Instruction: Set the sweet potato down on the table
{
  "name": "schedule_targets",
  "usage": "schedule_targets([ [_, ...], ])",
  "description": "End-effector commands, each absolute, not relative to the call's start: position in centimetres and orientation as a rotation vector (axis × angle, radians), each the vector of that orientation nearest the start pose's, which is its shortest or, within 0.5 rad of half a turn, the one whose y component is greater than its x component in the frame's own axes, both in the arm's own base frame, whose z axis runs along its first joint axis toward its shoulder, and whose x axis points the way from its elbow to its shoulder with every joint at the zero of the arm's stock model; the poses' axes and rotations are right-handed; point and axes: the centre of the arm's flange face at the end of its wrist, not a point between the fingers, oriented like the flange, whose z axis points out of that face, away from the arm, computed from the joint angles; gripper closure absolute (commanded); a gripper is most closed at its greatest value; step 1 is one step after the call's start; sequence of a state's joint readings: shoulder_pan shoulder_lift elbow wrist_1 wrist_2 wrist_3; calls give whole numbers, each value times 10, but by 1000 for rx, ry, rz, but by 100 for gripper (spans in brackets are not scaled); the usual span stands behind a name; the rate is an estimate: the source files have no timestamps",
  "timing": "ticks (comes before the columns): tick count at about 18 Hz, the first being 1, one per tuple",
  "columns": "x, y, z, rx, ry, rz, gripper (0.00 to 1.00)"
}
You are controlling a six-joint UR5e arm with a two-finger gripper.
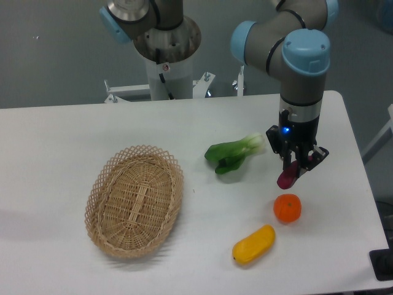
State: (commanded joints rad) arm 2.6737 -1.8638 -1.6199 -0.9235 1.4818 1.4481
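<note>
Pincer point(295, 167) pinches potato point(287, 177) over desk point(55, 141), near orange point(287, 208); tip contact unclear. Lowering and release seem left.

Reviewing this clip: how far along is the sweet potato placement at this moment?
Done: the sweet potato is out of the wicker basket, which looks empty. In hand: the claw is shut on the sweet potato, holding it tilted over the table, near the orange. I cannot tell whether its lower tip touches. Left: set it down, open the claw and pull away.
</note>
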Motion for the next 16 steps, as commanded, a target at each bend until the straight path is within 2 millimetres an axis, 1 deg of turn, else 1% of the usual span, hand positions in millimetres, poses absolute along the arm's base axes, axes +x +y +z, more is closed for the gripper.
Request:
schedule_targets([
  [9, -486, 406, 371, -2898, 500, 390, 83],
  [12, -486, 407, 363, -2906, 438, 370, 83],
  [13, -484, 411, 361, -2909, 421, 363, 83],
  [16, -479, 415, 347, -2922, 354, 324, 83],
])
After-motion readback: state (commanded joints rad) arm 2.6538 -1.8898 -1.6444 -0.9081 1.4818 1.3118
